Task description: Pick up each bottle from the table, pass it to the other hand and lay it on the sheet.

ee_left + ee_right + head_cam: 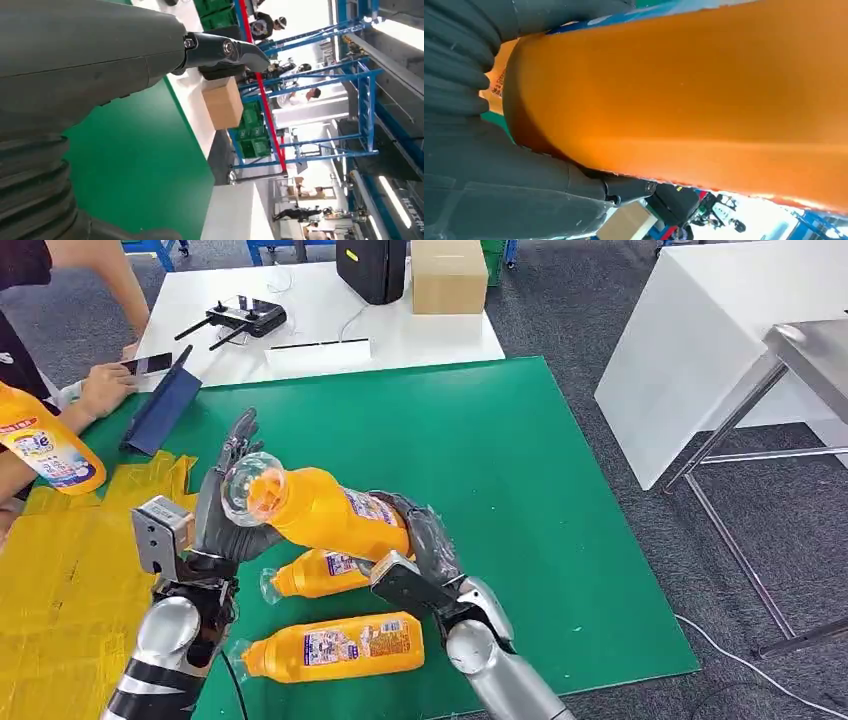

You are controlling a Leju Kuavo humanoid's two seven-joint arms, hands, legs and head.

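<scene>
My right hand (pixel 425 540) grips an orange bottle (pixel 320 510) by its lower body and holds it lifted over the green mat (pixel 480 460), clear cap pointing left. In the right wrist view the orange bottle (pixel 699 100) lies against my right hand (pixel 499 190). My left hand (pixel 225 515) stands by the cap end with fingers spread upward behind it, holding nothing; in the left wrist view my left hand (pixel 75 75) has nothing in it. Two more orange bottles (pixel 315 573) (pixel 335 647) lie on the mat below. The yellow sheet (pixel 70 570) is spread to the left.
A person at the far left is behind another orange bottle (pixel 45 445), with a hand (pixel 105 385) near a blue tablet case (pixel 160 405). On the white table behind are a controller (pixel 245 315), a cardboard box (pixel 448 275) and a black case (pixel 372 268). A white table (pixel 690 350) stands right.
</scene>
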